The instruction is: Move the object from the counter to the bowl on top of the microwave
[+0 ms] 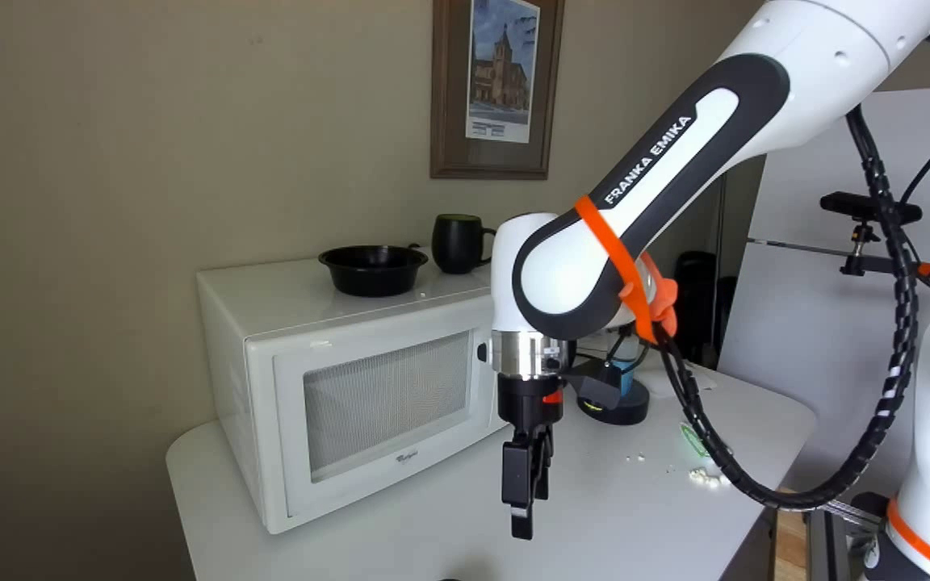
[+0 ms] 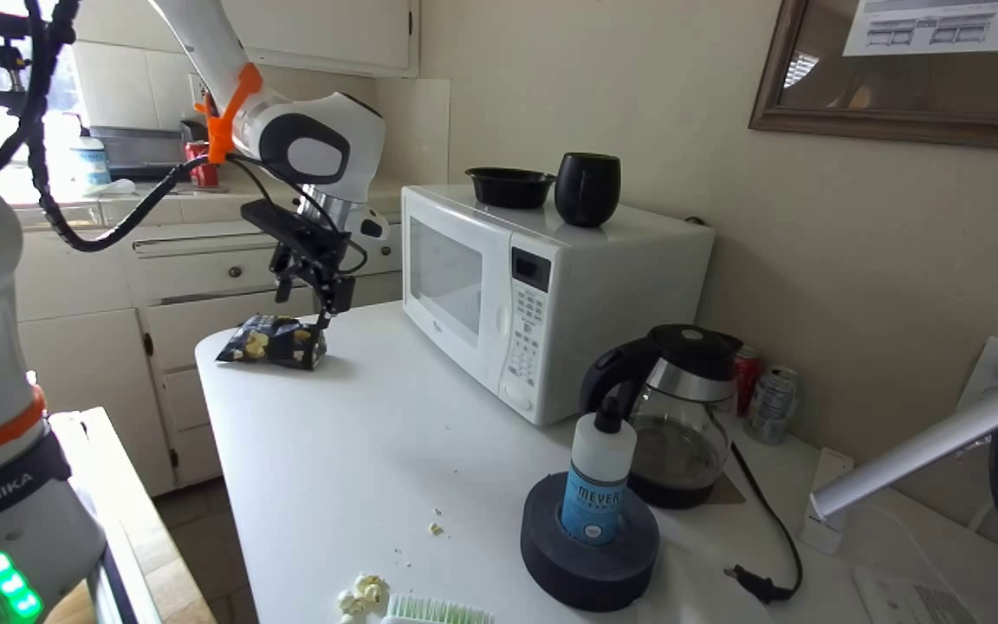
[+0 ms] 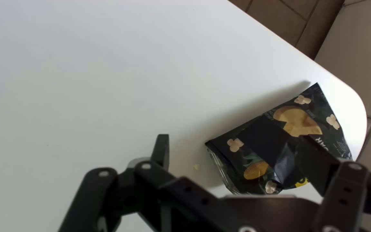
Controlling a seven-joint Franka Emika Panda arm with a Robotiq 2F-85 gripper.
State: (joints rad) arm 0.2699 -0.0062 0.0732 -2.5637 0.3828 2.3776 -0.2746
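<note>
The object is a dark bag with tan-yellow patches [image 2: 269, 341], lying on the pale counter [image 2: 360, 433] near its rounded end. In the wrist view the bag [image 3: 253, 174] is below and between the fingers, and the right finger covers part of it. My gripper [image 3: 237, 143] is open and pointing down. In both exterior views the gripper [image 1: 525, 500] [image 2: 302, 308] hangs beside the microwave [image 1: 384, 411] [image 2: 464, 286], low over the counter. The black bowl [image 1: 374, 273] [image 2: 510, 188] stands on top of the microwave. In an exterior view the bag is almost wholly below the frame.
A black mug [image 1: 457, 244] [image 2: 587, 191] stands beside the bowl on the microwave. A kettle [image 2: 681, 416], a soap bottle [image 2: 596, 485] on a dark round base [image 2: 590, 576], cans [image 2: 772, 406], popcorn pieces [image 2: 367, 589] and a green-white brush [image 2: 434, 610] are on the counter.
</note>
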